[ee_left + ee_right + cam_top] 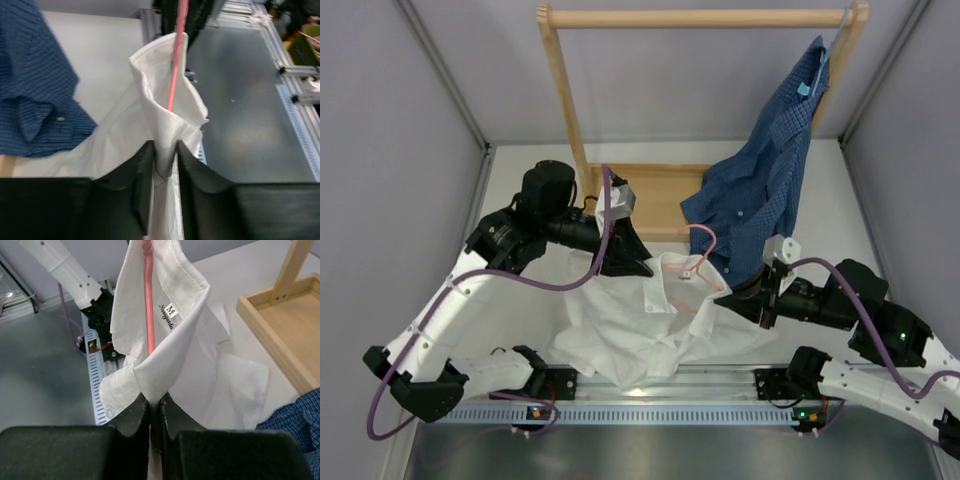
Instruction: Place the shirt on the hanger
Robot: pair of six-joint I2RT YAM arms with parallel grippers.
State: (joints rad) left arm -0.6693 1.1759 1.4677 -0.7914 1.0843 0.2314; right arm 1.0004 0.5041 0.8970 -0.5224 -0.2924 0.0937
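Note:
The white shirt (630, 325) hangs crumpled between my two arms above the table's front. The pink hanger (702, 262) sits inside its collar, with its hook sticking up. My left gripper (638, 262) is opening around a fold of the shirt (150, 115) near the collar, and the pink hanger wire (175, 60) runs up just beyond it. My right gripper (732, 297) is shut on the shirt's collar (165, 340) at the other side. The hanger wire (148, 300) runs down into the jaws there.
A dark blue checked shirt (760, 190) hangs on a pale blue hanger (820, 62) from the wooden rack's rail (700, 17). Its tail drapes onto the rack's wooden base tray (655, 195), close behind the white shirt. Grey walls stand on both sides.

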